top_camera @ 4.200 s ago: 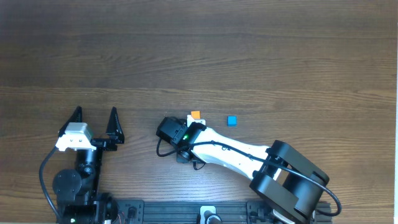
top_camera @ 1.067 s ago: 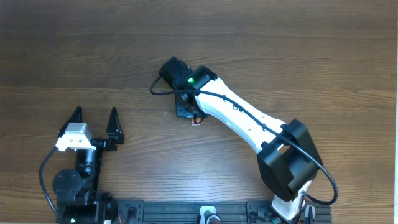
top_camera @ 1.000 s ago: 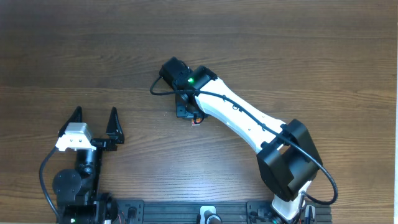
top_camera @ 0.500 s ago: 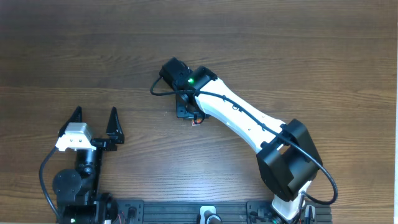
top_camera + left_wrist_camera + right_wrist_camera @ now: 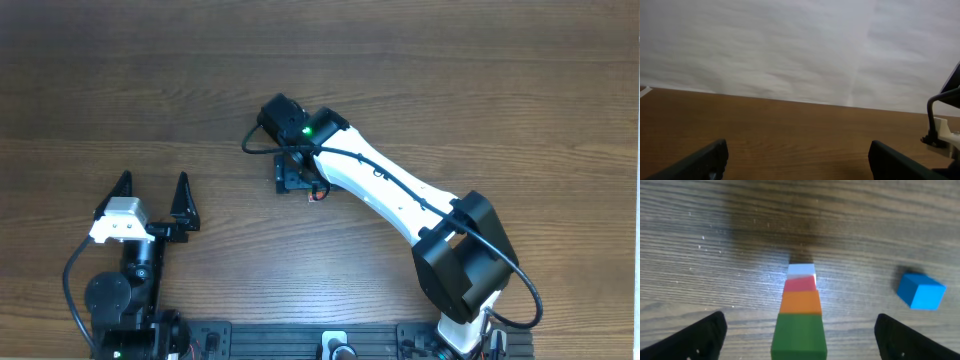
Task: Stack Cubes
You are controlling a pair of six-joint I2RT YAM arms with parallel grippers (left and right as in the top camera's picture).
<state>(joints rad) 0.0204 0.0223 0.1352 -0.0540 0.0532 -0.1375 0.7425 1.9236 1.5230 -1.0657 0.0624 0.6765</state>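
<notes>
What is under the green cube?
An orange cube sits right under the green cube, then a red cube and a white cube below. Their top faces are covered, so only one side of each shows.

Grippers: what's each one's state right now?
Left gripper: open, empty.
Right gripper: open, empty, above the stack of coloured cubes.

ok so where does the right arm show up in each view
top view: the right arm runs from its base at bottom right to the middle, its pincer by the cube stack.
left wrist view: a white part and black cable of it at the picture's right edge.
right wrist view: its open fingers in both lower corners, with the stack in between.
shared landmark: the wooden table.
</notes>
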